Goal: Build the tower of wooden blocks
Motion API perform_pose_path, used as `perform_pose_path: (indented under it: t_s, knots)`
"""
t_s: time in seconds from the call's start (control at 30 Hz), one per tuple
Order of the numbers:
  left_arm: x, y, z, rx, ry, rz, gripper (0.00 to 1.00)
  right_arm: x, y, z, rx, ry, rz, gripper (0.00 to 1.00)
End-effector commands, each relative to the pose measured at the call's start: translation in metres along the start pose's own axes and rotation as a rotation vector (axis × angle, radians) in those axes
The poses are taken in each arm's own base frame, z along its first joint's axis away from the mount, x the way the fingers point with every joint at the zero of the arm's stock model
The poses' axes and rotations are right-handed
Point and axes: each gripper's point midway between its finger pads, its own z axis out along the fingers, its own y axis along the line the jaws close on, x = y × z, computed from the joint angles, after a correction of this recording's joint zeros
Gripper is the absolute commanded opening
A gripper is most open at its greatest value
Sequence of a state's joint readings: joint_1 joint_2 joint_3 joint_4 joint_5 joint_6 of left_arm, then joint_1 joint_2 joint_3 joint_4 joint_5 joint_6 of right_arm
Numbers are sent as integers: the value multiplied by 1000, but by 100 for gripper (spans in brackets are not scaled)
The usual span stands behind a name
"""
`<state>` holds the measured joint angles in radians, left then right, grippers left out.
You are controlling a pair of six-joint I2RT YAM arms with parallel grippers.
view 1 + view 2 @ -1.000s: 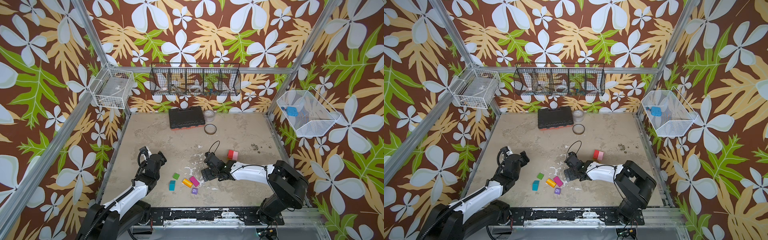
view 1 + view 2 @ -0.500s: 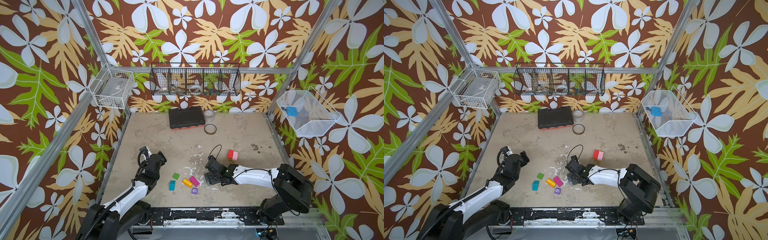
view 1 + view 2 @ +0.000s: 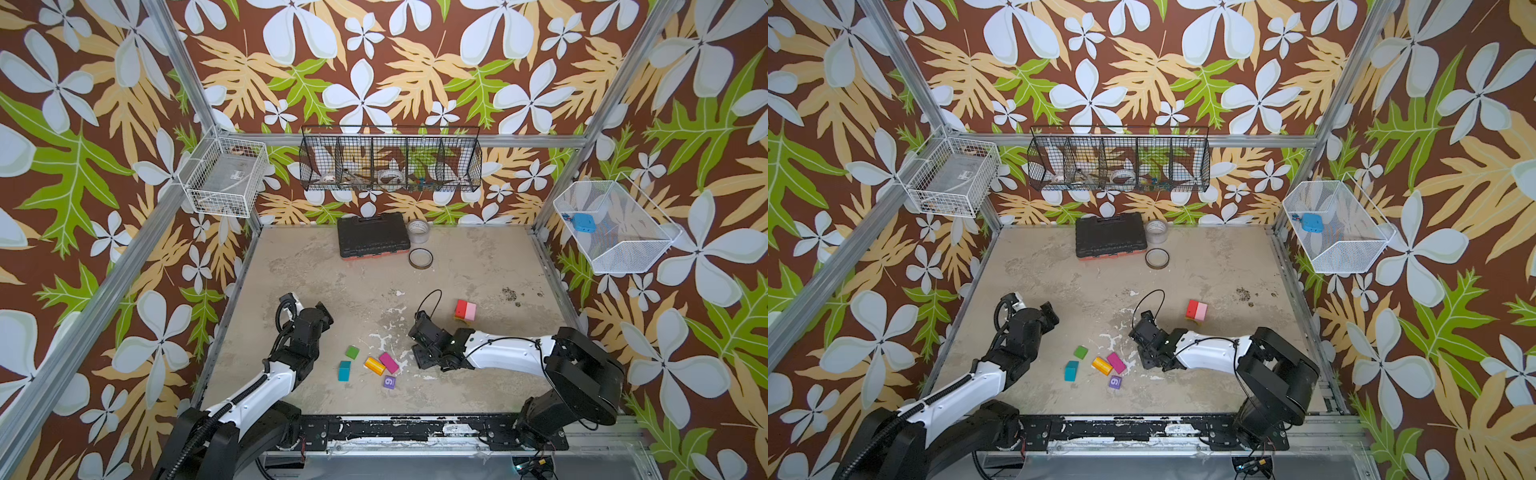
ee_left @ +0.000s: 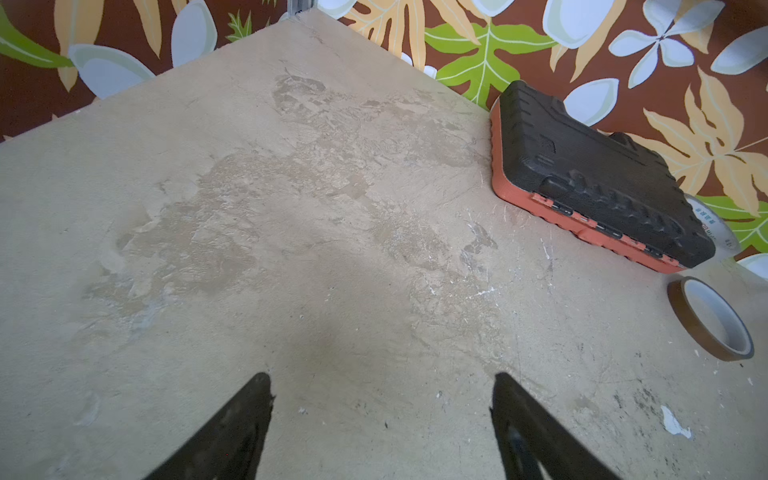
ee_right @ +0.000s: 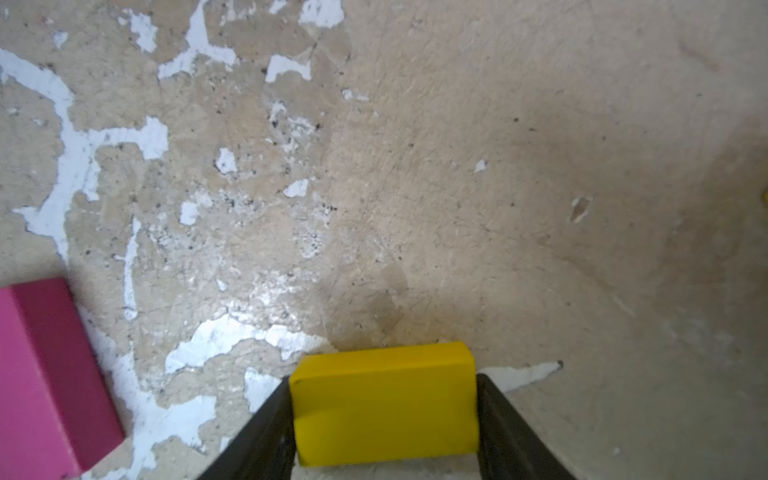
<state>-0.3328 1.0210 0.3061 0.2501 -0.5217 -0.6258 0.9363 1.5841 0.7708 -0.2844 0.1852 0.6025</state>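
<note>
The right end effector is closed on a yellow block: in the right wrist view both dark fingers press flat against the block's two short sides, and the block sits low over the chipped, white-flecked tabletop. Whether it is lifted clear or resting on the surface cannot be told. Just beside it in that view lies the magenta block, which both top views show among a loose cluster in front of the arms: a green block, a teal block, an orange block touching or nearly touching the magenta one, and a purple cube with a white digit on its upper face. The tower stands apart from the cluster, farther back and to the right of the right arm's wrist (so far a red and a pink block side by side, with a sliver of yellow showing beneath them). The left end effector is open, its fingers spread wide over bare tabletop with nothing between them, left of the cluster. At the far edge of the tabletop lie a black tool case and, beside it, a brown tape ring.
</note>
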Motion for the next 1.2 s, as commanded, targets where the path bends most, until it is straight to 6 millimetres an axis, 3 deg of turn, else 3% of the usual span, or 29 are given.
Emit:
perform_pose_path:
  t_s: [0.0, 0.23, 0.43, 0.63, 0.8, 0.87, 1.0, 1.1, 1.17]
  knots:
    - [-3, -1, 0, 6, -14, -3, 84, 13, -7, -1, 31, 50, 15, 58]
    - [-4, -3, -1, 15, -16, -5, 84, -2, -4, -11, 19, 8, 44, 48]
    - [-5, -4, -2, 28, -21, -5, 84, -33, -19, -41, 40, -85, 102, 43]
    - [-4, -11, -3, 69, -17, 6, 84, -65, -66, -69, 69, -175, 263, 38]
    - [2, -41, -11, 260, 6, 55, 86, -81, -109, -82, 107, -226, 407, 33]
    - [7, -56, -18, 374, 14, 78, 85, -83, -124, -83, 111, -228, 461, 33]
    - [11, -76, -35, 536, 11, 94, 100, -86, -152, -84, 130, -238, 541, 29]
    - [16, -100, -64, 777, -12, 76, 100, -89, -166, -85, 150, -245, 584, 28]
    - [26, -101, -66, 809, 26, 69, 100, -90, -172, -84, 155, -244, 603, 27]
